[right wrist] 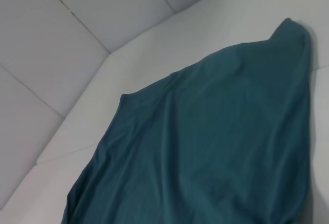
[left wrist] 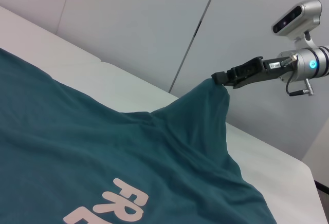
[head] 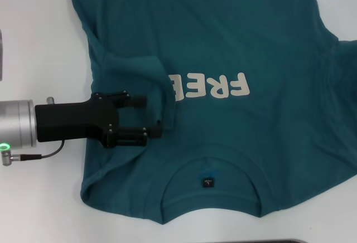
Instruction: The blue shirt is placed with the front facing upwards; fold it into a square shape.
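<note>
White tabletop (head: 39, 42) carries everything, with pale panelled walls (left wrist: 128, 23) rising behind it in the wrist views. Spread over most of that surface lies the blue shirt (head: 223, 37), front up, its collar and black neck label (head: 207, 183) at the near edge and its hem running off the far side, so its long axis goes near to far. The cream "FREE" lettering (head: 215, 87) crosses the chest, its left end hidden under cloth.

On the left, the left gripper (head: 149, 117) reaches in from the left edge, fingers open at the sleeve (head: 136, 67), which is already drawn inward over the chest and covers the end of the lettering. From here the body of the shirt lies to the right of this gripper, so the fold probably has to go rightward, across the long axis.

On the other side, the left wrist view shows the right gripper (left wrist: 222, 77) pinching a peak of the fabric raised off the table; the head view does not show that arm, which seems to hold the right sleeve.
</note>
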### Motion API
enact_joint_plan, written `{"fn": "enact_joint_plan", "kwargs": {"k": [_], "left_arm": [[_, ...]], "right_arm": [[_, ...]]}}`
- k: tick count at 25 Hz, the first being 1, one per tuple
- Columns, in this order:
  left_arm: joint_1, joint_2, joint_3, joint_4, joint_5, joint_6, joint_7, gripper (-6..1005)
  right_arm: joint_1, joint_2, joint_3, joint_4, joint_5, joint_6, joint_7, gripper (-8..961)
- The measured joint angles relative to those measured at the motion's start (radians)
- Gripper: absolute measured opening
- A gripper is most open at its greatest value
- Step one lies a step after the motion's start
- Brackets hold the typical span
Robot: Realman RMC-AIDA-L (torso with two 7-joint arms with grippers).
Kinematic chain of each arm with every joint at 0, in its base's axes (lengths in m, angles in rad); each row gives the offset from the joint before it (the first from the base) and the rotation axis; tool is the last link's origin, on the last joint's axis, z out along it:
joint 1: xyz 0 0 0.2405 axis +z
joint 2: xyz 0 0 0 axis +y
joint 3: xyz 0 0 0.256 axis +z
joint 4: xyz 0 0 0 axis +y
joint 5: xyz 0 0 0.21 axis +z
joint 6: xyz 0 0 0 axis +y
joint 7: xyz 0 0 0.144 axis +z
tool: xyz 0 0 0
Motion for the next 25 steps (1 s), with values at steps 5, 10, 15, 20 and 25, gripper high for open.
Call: {"fn": "enact_joint_plan", "kwargs": {"k": [5,10,15,20,25], "left_arm": [[-0.004,0.0,0.0,0.0,0.0,-0.005,0.0,873],[-0.01,0.0,0.0,0.0,0.0,-0.009,0.0,873],[-0.012,0.0,0.0,0.0,0.0,-0.01,0.0,873],[-0.012,0.0,0.0,0.0,0.0,-0.012,0.0,874],[-0.012,0.0,0.0,0.0,0.0,-0.016,0.0,874]], "right_arm": [[0.015,0.006,-0.018,0.005,0.0,-0.002,-0.001,0],[0.049,0.026,-0.051,0.011,0.0,-0.003,-0.005,0],[0.1,0.058,-0.102,0.013,0.0,0.0,-0.008,-1],[0.155,0.091,-0.142,0.021,0.0,0.02,-0.009,1],[0.188,0.115,-0.219,0.033,-0.003,0.064,-0.011,10]]}}
